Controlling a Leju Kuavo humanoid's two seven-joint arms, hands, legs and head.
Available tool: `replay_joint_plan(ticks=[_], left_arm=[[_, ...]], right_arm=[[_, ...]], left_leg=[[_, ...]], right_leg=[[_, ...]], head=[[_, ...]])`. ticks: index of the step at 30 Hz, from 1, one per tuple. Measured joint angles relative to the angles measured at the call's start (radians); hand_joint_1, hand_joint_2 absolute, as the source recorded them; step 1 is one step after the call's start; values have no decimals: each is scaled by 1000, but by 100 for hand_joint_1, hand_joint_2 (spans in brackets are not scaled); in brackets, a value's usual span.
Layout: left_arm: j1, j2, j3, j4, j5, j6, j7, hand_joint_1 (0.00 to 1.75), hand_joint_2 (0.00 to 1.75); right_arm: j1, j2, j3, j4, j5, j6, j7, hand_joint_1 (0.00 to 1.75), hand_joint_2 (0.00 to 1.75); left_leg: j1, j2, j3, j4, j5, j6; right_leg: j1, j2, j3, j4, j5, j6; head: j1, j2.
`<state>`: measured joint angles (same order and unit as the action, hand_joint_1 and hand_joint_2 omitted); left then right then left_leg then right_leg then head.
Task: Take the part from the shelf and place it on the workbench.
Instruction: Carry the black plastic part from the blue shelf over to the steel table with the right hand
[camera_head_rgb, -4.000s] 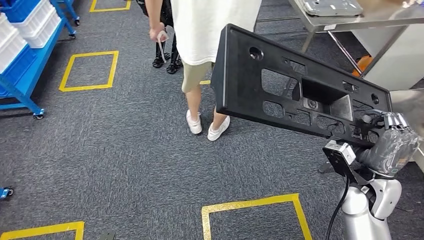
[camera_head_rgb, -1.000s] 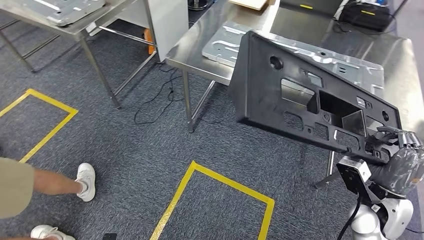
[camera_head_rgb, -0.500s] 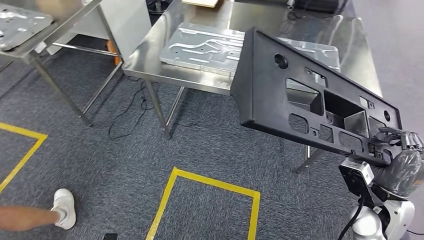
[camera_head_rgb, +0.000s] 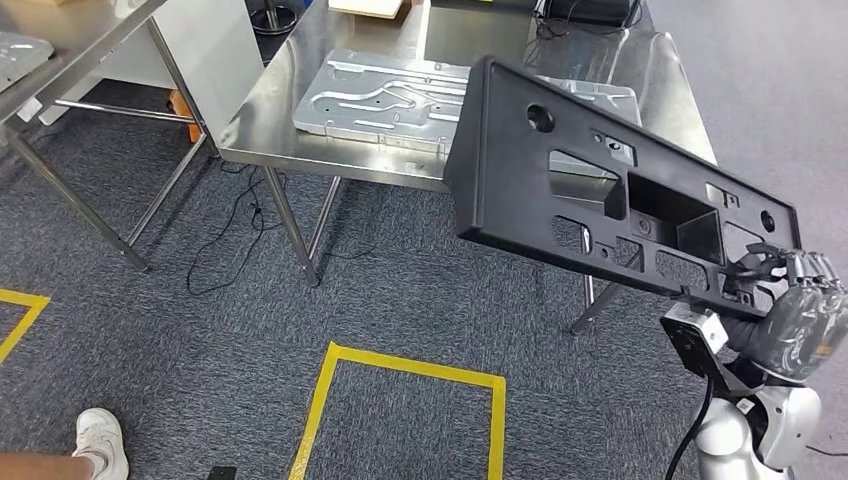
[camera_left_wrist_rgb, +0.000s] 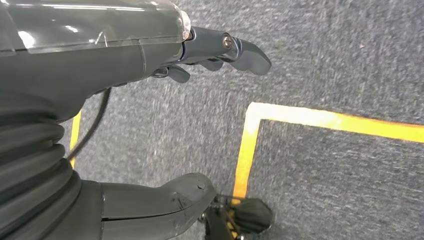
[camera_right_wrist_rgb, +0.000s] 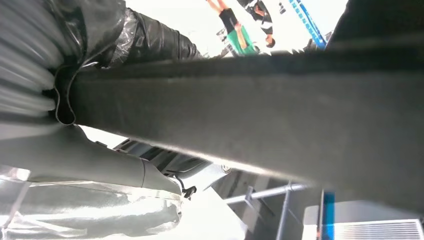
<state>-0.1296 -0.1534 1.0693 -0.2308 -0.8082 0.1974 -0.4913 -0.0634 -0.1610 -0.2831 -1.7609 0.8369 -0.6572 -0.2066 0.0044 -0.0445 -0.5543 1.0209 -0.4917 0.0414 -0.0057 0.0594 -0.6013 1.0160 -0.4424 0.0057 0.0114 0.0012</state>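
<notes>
The whole scene has swung round since a second ago: the robot has turned, not the things, and the steel worktop (camera_head_rgb: 250, 130) now lies nearer and more squarely ahead. The right hand (camera_head_rgb: 795, 315) grasps the black part (camera_head_rgb: 610, 190) by its near end, so the part juts out tilted in the air, its far end over the worktop's near edge and the grey metal panel (camera_head_rgb: 385, 95). The left hand (camera_left_wrist_rgb: 165, 50) hangs released over the carpet. Setting down remains.

Factory workshop, steel workbench (camera_head_rgb: 300, 150) with pressed metal panels (camera_head_rgb: 385, 90), yellow floor markings (camera_head_rgb: 400, 365) on grey carpet
</notes>
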Motion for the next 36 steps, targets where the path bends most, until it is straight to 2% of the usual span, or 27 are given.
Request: replay_joint_plan(ticks=[8, 16, 20, 22, 24, 26, 27, 28, 29, 30, 31, 32, 33, 34, 36], left_arm=[[-5, 4, 0, 0, 1, -21, -8, 0, 175], [-8, 5, 0, 0, -6, -28, -5, 0, 175], [-9, 6, 0, 0, -6, -35, -4, 0, 175], [-10, 6, 0, 0, -6, -36, -4, 0, 175], [-11, 5, -1, 0, -7, -36, -3, 0, 175], [-10, 5, -1, 0, -8, -36, -2, 0, 175], [-10, 5, -1, 0, -8, -36, 0, 0, 175], [-9, 5, -1, 0, -8, -37, 1, 0, 175], [-9, 5, -2, 0, -8, -37, 2, 0, 175], [-10, 5, -2, 0, -8, -37, 3, 0, 175], [-10, 5, -2, 0, -8, -38, 3, 0, 175], [-10, 5, -3, 0, -8, -38, 4, 0, 175], [-11, 6, -4, 0, -7, -38, 4, 0, 175], [-12, 7, -5, 0, -7, -38, 4, 0, 175], [-12, 8, -7, 0, -7, -39, 4, 0, 175]], right_arm=[[-42, -6, 0, 57, 46, 0, 22, 175, 175], [-56, -11, 0, 86, 56, 5, 29, 175, 175], [-62, -12, 1, 93, 67, 7, 31, 175, 175], [-63, -15, 1, 94, 70, 7, 32, 175, 175], [-68, -21, 1, 94, 73, 6, 32, 175, 175], [-74, -24, 2, 96, 75, 6, 34, 175, 175], [-75, -24, 3, 98, 77, 6, 36, 175, 175], [-75, -24, 3, 100, 80, 6, 37, 175, 175], [-75, -24, 3, 102, 83, 7, 38, 175, 175], [-75, -25, 3, 103, 86, 7, 39, 175, 175], [-76, -25, 3, 104, 88, 7, 40, 175, 175], [-76, -25, 3, 105, 89, 7, 40, 175, 175], [-77, -25, 4, 107, 89, 7, 40, 175, 175], [-78, -25, 4, 108, 90, 7, 41, 175, 175], [-80, -26, 4, 111, 97, 8, 47, 175, 175]], left_leg=[[-2, 0, 0, 0, 0, 2], [-1, 0, -1, 1, -1, 2], [-6, 0, -2, 4, -1, 8], [-1, 4, 2, -9, 6, 14], [7, 14, 11, -28, 17, 22], [9, 25, 15, -35, 19, 25], [9, 30, 14, -34, 18, 24], [10, 33, 15, -34, 16, 22], [12, 36, 16, -33, 14, 18], [16, 38, 19, -30, 10, 12], [21, 39, 21, -26, 4, 4], [24, 39, 23, -21, -3, -5], [26, 39, 23, -15, -10, -15], [25, 39, 23, -11, -15, -24], [23, 39, 24, -11, -20, -37]], right_leg=[[-1, -1, 0, -2, 0, 8], [-1, -1, -3, -2, 0, 9], [-7, 1, -3, -4, 3, 16], [-5, 0, -3, -5, 4, 21], [-5, -21, -21, 32, -22, 27], [-12, -45, -78, 147, -82, 36], [-17, -49, -112, 212, -108, 42], [-23, -52, -135, 256, -118, 47], [-29, -54, -140, 264, -107, 52], [-34, -56, -124, 230, -79, 58], [-40, -59, -90, 165, -42, 64], [-42, -61, -55, 99, -17, 69], [-41, -60, -29, 47, -2, 68], [-39, -59, -15, 19, 0, 62], [-31, -54, -14, 17, -11, 41]], head=[[0, 0], [0, 0], [0, 0], [0, 0], [0, 0], [0, 0], [0, 0], [0, 0], [0, 0], [0, 0], [0, 0], [0, 0], [0, 0], [0, 0], [-1, 0]])
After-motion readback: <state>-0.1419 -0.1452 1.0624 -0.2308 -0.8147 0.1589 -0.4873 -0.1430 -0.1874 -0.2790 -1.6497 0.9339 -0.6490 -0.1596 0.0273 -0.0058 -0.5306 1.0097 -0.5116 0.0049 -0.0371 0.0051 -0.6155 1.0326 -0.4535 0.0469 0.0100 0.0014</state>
